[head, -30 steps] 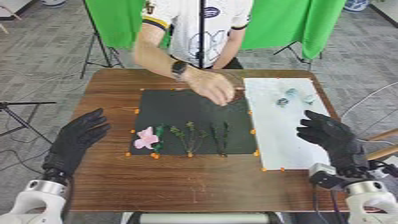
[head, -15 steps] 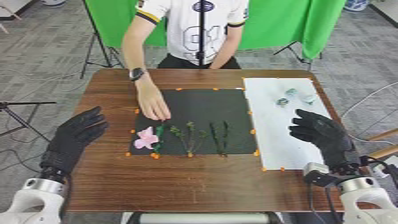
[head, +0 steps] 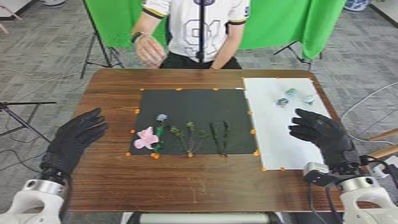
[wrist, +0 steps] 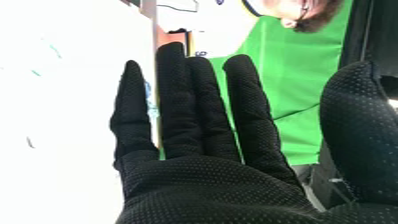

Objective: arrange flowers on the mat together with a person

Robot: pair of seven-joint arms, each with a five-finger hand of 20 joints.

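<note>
The fingers of the right hand are straight and well open, thumb held apart, with nothing in them. The left hand is open too, its fingers loosely extended and empty, over the left side of the worktop. Just ahead of the right fingers, slightly to their left, small pale blue-green flowers lie on a white sheet. Farther left, between the two hands, is the dark mat, edged with orange tabs. On it, going from the right fingers towards the left ones, lie two dark green stems, a leafy green sprig, a stem with a pale purple head and a pink flower (quite a neat row). Farthest out, beyond the worktop, the person's raised hand touches none of the flowers.
</note>
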